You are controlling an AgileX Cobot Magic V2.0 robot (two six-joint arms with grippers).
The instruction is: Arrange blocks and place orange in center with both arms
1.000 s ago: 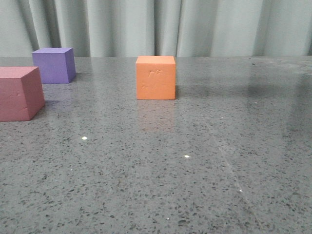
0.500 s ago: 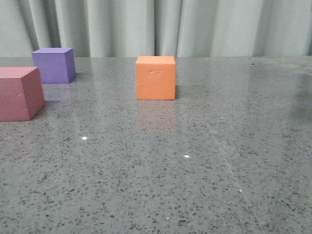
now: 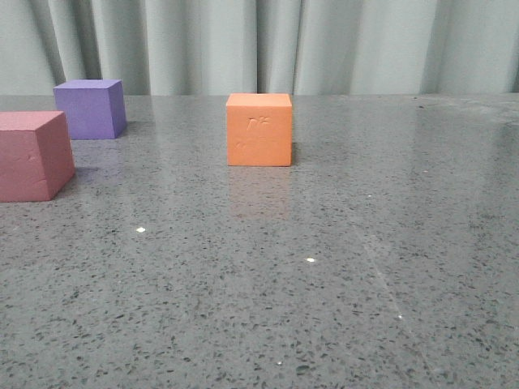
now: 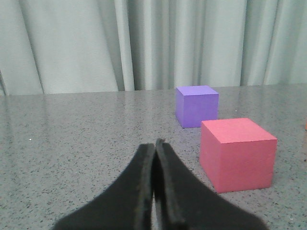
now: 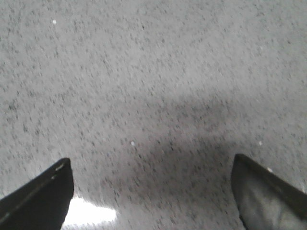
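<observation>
The bright orange matte foam cube point(image 3: 259, 129) sits alone toward the far edge of the speckled grey stone counter point(image 3: 324, 267), about midway along it, with faint dents on the face toward the camera. The purple matte foam cube point(image 3: 90, 109) stands near the far left corner, and the pink matte foam cube point(image 3: 32, 155) rests just in front of it at the left edge, the two apart. A pale pleated curtain point(image 3: 268, 44) hangs behind the far edge. The left gripper point(image 4: 154, 146) hovers low with its jaws pressed together on nothing, near the pink cube point(image 4: 238, 153) and purple cube point(image 4: 196, 105). The right gripper point(image 5: 153, 184) has its jaws spread wide over bare counter point(image 5: 144, 72), its black fingers point(image 5: 41, 196) at either side.
</observation>
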